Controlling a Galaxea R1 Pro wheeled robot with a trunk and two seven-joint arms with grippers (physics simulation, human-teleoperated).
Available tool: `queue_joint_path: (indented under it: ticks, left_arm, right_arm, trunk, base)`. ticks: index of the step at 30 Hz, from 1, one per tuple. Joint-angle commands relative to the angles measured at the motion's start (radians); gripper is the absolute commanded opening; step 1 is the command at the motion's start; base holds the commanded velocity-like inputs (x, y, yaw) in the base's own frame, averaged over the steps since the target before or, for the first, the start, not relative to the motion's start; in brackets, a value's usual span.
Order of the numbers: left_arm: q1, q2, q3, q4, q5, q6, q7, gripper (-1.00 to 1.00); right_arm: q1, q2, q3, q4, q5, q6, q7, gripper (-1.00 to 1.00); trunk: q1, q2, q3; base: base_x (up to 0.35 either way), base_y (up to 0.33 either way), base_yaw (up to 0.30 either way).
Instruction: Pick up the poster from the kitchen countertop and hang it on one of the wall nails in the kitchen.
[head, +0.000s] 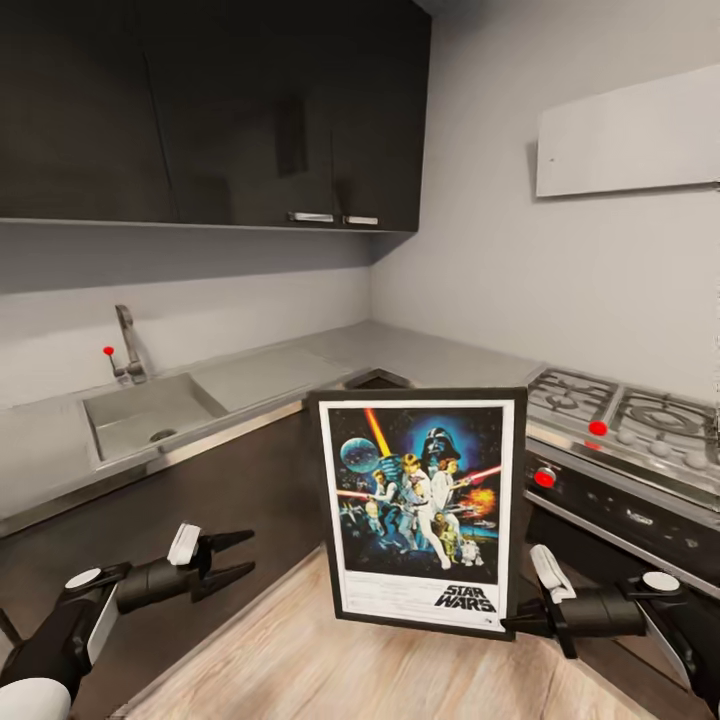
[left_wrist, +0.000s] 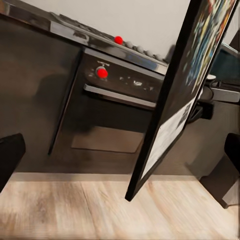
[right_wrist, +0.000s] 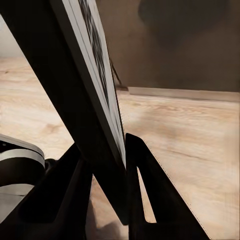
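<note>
Jaws of the right gripper (head: 520, 627) are clamped on the lower right corner of the poster (head: 418, 508), one finger on each face of the frame. From the right wrist camera, the fingers (right_wrist: 145, 185) bracket the frame edge of the poster (right_wrist: 82, 95), which runs diagonally upward from them. Jaws of the left gripper (head: 238, 558) stand apart and hold nothing; this gripper hangs clear of the poster, on its sink side.

Poster status: lifted off the kitchen countertop (head: 300, 370), held upright and slightly tilted in the air, printed face toward the head camera. It is above the wooden floor (head: 400, 670) and in front of the inside corner of the countertop. From the left wrist camera the poster (left_wrist: 185, 95) appears nearly edge-on.

Positions relative to the poster:
- Sink (head: 150, 415) with faucet (head: 128, 345): set in the countertop, well apart on the left-arm side.
- Gas hob (head: 625, 415): just beside and behind the poster's right edge; the oven front (left_wrist: 125, 82) with red knobs sits below it.
- Dark upper cabinets (head: 210, 110): above and behind.

No nail heads can be made out on the walls.
</note>
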Motion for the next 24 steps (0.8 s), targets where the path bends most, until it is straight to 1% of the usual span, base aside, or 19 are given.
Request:
queue_joint_path:
  ticks: [1,4,7,9,11,12,13,15,16,17,19,20,23,24]
  left_arm:
    - [-0.001,0.000,0.001,0.000,0.000,0.011,-0.004,1.00]
    - [0.000,0.000,0.001,0.007,0.000,0.011,-0.004,1.00]
    - [-0.001,0.000,0.001,0.032,-0.001,0.007,-0.004,1.00]
    - [-0.001,0.000,0.001,0.067,-0.001,-0.012,-0.004,1.00]
    - [-0.001,0.000,0.002,0.102,-0.002,-0.048,-0.004,1.00]
    - [-0.001,0.000,0.003,0.144,-0.002,-0.067,-0.004,1.00]
    - [-0.001,0.006,0.007,0.272,-0.001,-0.144,-0.004,1.00]
    - [0.000,0.012,0.010,0.402,0.000,-0.245,-0.004,1.00]
    - [-0.001,0.016,0.013,0.513,0.001,-0.329,0.026,1.00]
    - [0.000,0.020,0.014,0.598,0.002,-0.389,0.093,1.00]
    - [0.000,0.023,0.016,0.652,0.002,-0.427,0.160,1.00]
    - [0.000,0.025,0.017,0.687,0.003,-0.451,0.213,1.00]
    - [0.005,0.027,0.018,0.718,0.004,-0.469,0.263,1.00]
    - [0.017,0.027,0.019,0.730,0.004,-0.476,0.281,1.00]
  right_arm:
    - [-0.001,-0.002,0.003,0.000,-0.007,0.006,0.002,-1.00]
    - [-0.001,-0.002,-0.008,0.000,-0.007,0.007,0.001,-1.00]
    - [-0.001,-0.003,-0.010,0.000,-0.007,0.007,0.001,-1.00]
    - [-0.001,-0.003,-0.013,-0.001,-0.007,0.008,0.001,-1.00]
    - [-0.001,-0.004,-0.037,0.000,-0.007,0.009,0.001,-1.00]
    - [-0.001,-0.004,-0.063,0.000,-0.007,0.010,0.002,-1.00]
    - [-0.001,-0.004,-0.101,0.000,-0.007,0.010,0.003,-1.00]
    - [-0.001,-0.004,-0.119,0.000,-0.007,0.010,0.003,-1.00]
    - [-0.001,-0.004,-0.131,0.001,-0.008,0.010,0.004,-1.00]
    - [-0.001,-0.004,-0.139,0.000,-0.008,0.010,0.004,-1.00]
    - [-0.001,-0.004,-0.145,0.000,-0.008,0.010,0.004,-1.00]
    - [-0.001,-0.004,-0.148,0.000,-0.008,0.010,0.004,-1.00]
    - [-0.001,-0.004,-0.151,-0.001,-0.008,0.010,0.004,-1.00]
    - [-0.001,-0.004,-0.152,-0.001,-0.008,0.010,0.004,-1.00]
  trunk:
    - [-0.001,-0.001,-0.001]
    - [-0.001,-0.001,-0.001]
    - [-0.001,-0.001,-0.001]
    - [-0.001,-0.001,-0.001]
    - [-0.001,-0.001,-0.001]
    - [-0.001,-0.001,-0.001]
    - [-0.001,-0.001,-0.001]
    - [-0.001,-0.001,-0.001]
    - [-0.001,-0.001,-0.001]
    - [-0.001,-0.001,-0.001]
    - [-0.001,-0.001,-0.001]
    - [-0.001,-0.001,-0.001]
    - [-0.001,-0.001,-0.001]
    - [-0.001,-0.001,-0.001]
  base:
    - [-0.338,0.000,0.000]
    - [-0.338,0.000,0.000]
    - [-0.339,0.000,0.000]
    - [-0.339,0.000,0.000]
    - [-0.339,0.000,0.000]
    - [-0.338,0.000,0.000]
    - [-0.316,0.000,0.000]
    - [-0.248,0.000,0.000]
    - [-0.141,0.000,0.000]
    - [-0.090,0.000,0.000]
    - [-0.065,0.000,0.000]
    - [-0.037,0.000,0.000]
    - [-0.024,0.000,0.000]
    - [-0.012,0.000,0.000]
